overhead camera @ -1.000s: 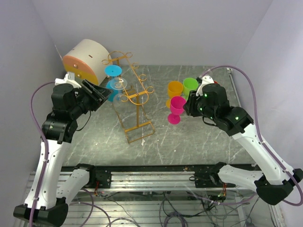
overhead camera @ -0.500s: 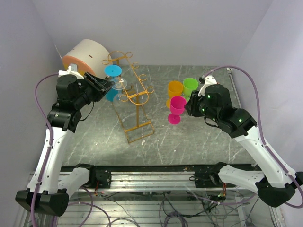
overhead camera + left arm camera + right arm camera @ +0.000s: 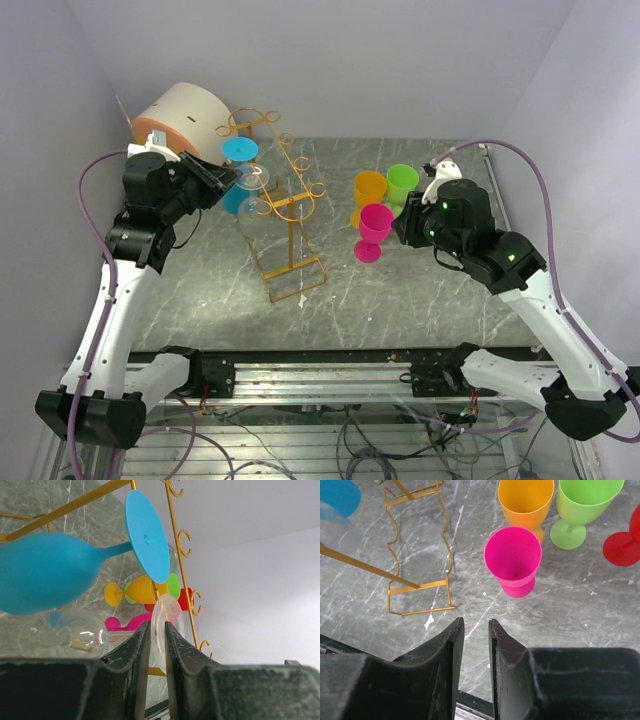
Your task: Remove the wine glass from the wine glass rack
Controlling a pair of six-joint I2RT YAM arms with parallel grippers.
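Observation:
The gold wire wine glass rack (image 3: 291, 200) stands left of the table's middle. A clear wine glass (image 3: 251, 178) and a blue wine glass (image 3: 238, 152) hang on its left side. My left gripper (image 3: 229, 181) is closing on the clear glass's round foot (image 3: 167, 624), which sits edge-on between the fingers. The glass's stem and bowl (image 3: 50, 636) extend left. The blue glass (image 3: 50, 572) hangs just above it on the rack's rail (image 3: 176, 535). My right gripper (image 3: 476, 626) hovers empty, jaws a narrow gap apart, above bare table near the pink glass (image 3: 513, 556).
A white-and-orange drum-shaped box (image 3: 180, 125) lies at the back left behind my left arm. Orange (image 3: 369, 187), green (image 3: 402, 180) and pink (image 3: 374, 226) glasses stand right of the rack, with a red foot (image 3: 622, 547) beside them. The rack's base frame (image 3: 420, 586) lies left of the pink glass.
My left arm has risen and swung towards the rack, and its gripper now sits at the clear glass. My right arm has drifted slightly right.

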